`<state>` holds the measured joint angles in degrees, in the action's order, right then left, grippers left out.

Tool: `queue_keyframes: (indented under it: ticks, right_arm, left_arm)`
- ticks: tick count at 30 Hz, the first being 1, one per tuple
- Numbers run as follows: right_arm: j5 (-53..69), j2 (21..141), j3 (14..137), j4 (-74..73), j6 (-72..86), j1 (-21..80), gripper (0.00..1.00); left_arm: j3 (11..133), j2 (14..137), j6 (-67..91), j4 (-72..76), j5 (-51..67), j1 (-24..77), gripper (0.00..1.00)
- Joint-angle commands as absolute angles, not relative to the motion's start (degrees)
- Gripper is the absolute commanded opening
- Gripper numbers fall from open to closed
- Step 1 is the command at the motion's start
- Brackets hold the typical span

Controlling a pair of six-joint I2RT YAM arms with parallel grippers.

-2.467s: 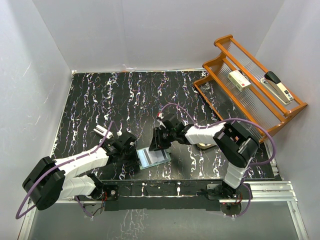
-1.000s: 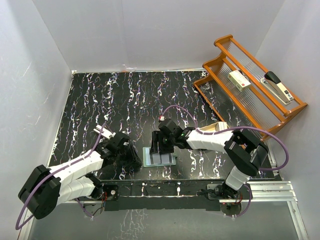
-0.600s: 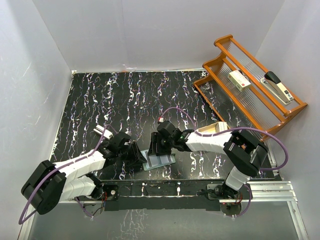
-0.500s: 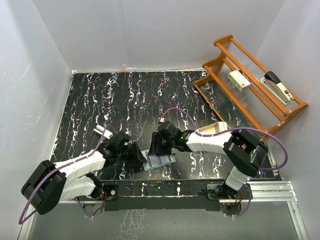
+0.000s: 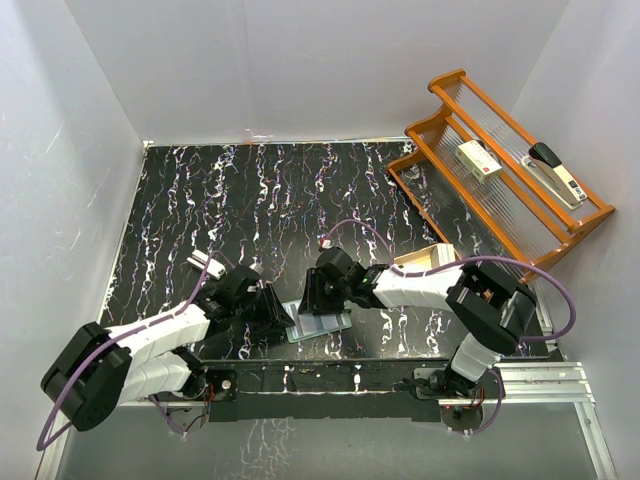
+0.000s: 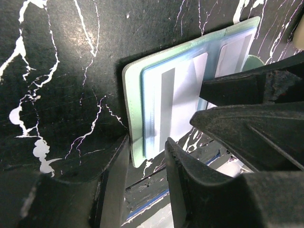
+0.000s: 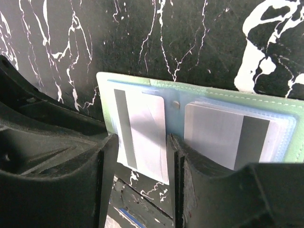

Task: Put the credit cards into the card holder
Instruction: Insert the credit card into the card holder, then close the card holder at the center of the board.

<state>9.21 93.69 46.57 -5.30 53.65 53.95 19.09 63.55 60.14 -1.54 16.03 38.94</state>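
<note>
white arm links (image 5: 165, 328), black joints, seemingly matte plastic black fingers (image 6: 204, 190), a looping purple cable (image 5: 350, 221) on each.

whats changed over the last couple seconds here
The left gripper slid right, up to the holder's left edge, and its jaws now stand open around that edge. The right gripper eased slightly toward the near edge, with a card between its fingers. The holder turned a little on the table. Nothing was clearly taken or let go. The rack stayed put.
</note>
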Motion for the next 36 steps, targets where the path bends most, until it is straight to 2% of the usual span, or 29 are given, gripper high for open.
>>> queue_keyframes:
  ticks: [1,6,12,17,29,34,36]
  right_arm:
    - [5.16,88.86,50.54,-9.74,49.45,54.57,0.45]
    - [-1.25,82.85,56.07,-23.09,40.85,53.67,0.51]
    - [-10.89,79.28,57.36,-31.52,36.91,53.35,0.55]
    - [-15.91,80.36,57.75,-34.31,34.70,53.20,0.60]
    - [-14.59,86.80,53.59,-30.22,33.00,52.90,0.59]
    - [-14.67,88.18,52.25,-29.86,33.71,52.84,0.55]
    - [-14.39,88.69,51.80,-29.75,33.98,52.81,0.50]
  left_arm:
    - [20.20,61.45,60.13,-4.56,15.87,38.67,0.35]
    - [22.16,59.88,59.18,-9.64,13.69,38.59,0.36]
    - [22.72,60.33,59.39,-10.19,12.40,38.58,0.48]
    - [23.41,62.40,59.40,-9.34,11.50,38.59,0.54]
    - [24.05,67.48,60.36,-5.40,10.88,38.48,0.56]
    - [24.40,68.23,60.72,-4.72,11.91,38.42,0.56]
    - [24.96,67.88,60.58,-4.64,12.39,38.49,0.56]
